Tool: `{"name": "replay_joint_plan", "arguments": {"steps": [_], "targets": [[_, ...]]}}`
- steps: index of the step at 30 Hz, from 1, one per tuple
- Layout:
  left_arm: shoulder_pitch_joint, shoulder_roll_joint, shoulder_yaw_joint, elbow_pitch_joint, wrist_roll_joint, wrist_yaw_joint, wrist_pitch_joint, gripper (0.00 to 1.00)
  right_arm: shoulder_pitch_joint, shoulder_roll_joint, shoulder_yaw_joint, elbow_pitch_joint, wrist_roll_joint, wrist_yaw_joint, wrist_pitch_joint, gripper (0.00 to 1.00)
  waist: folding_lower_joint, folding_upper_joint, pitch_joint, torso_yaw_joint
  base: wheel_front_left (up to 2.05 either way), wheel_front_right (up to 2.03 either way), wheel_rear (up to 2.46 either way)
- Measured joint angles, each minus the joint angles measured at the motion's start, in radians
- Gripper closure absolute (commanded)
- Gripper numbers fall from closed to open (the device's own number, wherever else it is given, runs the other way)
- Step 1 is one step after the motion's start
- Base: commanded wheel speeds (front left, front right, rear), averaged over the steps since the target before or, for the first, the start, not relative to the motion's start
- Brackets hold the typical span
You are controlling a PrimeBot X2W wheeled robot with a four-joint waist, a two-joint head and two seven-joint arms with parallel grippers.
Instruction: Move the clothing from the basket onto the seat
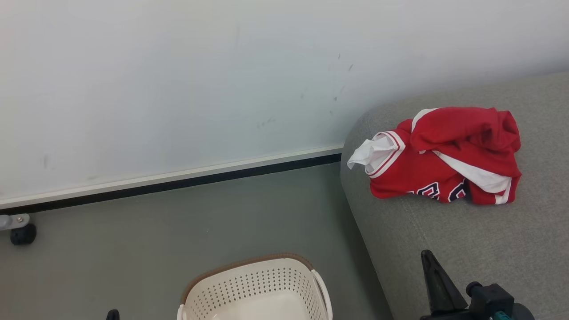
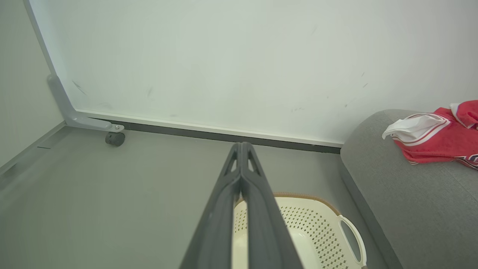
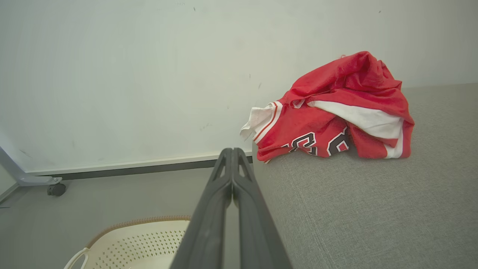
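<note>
Lying heaped on the seat [image 1: 444, 240], the clothing [image 1: 449, 155] was out of the basket [image 1: 253, 284] — left gripper [image 2: 242, 147] and right gripper [image 3: 232, 151] empty, jaws pressed together — so backing away without snagging cloth seemed wisest.

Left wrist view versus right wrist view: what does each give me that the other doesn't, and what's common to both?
Left wrist view: the shut left gripper, a side wall at the corner, the clothing cut off at the frame edge. Right wrist view: the shut right gripper, the whole clothing heap. Both: clothing on the seat, the basket, the caster.
</note>
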Motion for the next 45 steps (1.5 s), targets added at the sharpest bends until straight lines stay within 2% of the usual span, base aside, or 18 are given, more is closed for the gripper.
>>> {"name": "replay_joint_plan", "arguments": {"steps": [8,45], "targets": [[-0.004,-0.012,0.009,0.012,-0.074,-0.015,0.029,1.00,0.008,0.012,-0.041,0.012,0.070,0.015,0.025,1.00,0.0000,0.0000,0.002,0.008,0.00,0.00,0.00],[-0.118,-0.063,0.075,0.078,-0.468,-0.094,0.161,1.00,-0.015,0.066,-0.218,0.044,0.538,0.102,0.162,1.00,0.0002,0.0000,0.013,0.058,0.00,0.00,0.00]]}}
